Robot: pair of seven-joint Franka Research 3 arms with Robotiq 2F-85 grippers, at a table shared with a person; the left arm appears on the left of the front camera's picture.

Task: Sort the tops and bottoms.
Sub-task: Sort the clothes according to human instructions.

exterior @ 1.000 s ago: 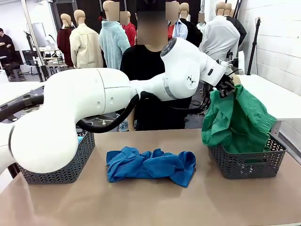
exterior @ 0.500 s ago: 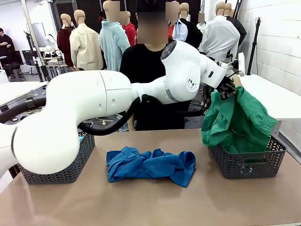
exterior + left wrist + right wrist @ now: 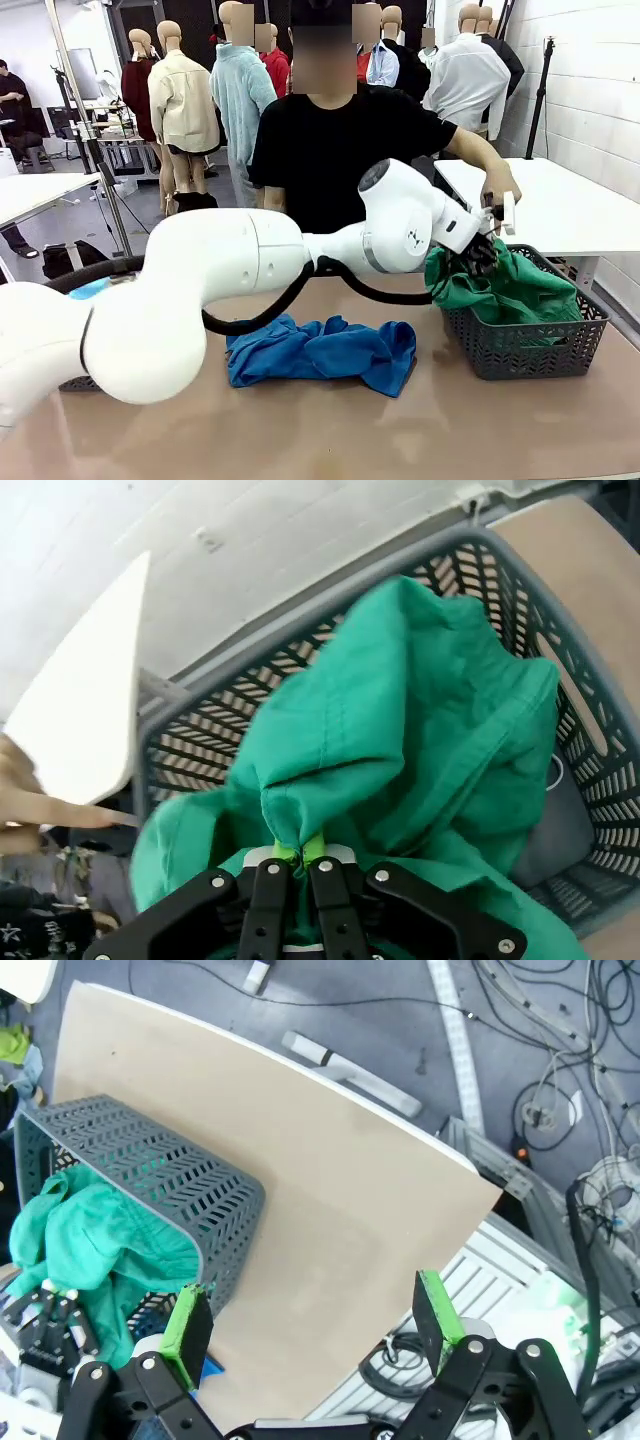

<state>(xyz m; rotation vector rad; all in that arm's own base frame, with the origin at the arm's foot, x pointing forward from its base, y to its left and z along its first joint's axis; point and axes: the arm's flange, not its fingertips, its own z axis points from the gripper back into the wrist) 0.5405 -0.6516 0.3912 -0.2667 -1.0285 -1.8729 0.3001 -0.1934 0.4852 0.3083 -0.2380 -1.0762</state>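
The bottoms (image 3: 515,292) are soft, matt green cloth, deeply creased, like the crumpled blue top (image 3: 320,352); the basket (image 3: 522,355) is grey matt plastic lattice, the table (image 3: 420,430) smooth matt tan, and the arm (image 3: 230,250) a glossy white plastic shell.

Front view: bright, even overhead light; soft shadow under blue top (image 3: 320,352) on bench (image 3: 480,420); mild sheen on white left arm (image 3: 230,260), slightly soft near lens. Left wrist view: strong edge bending, basket (image 3: 190,760) rim bowed; pale wall near blown out; bottoms (image 3: 400,710) sharp. Right wrist view: crisp, evenly lit; bench edge bowed; right tool (image 3: 311,1322) base shaded.
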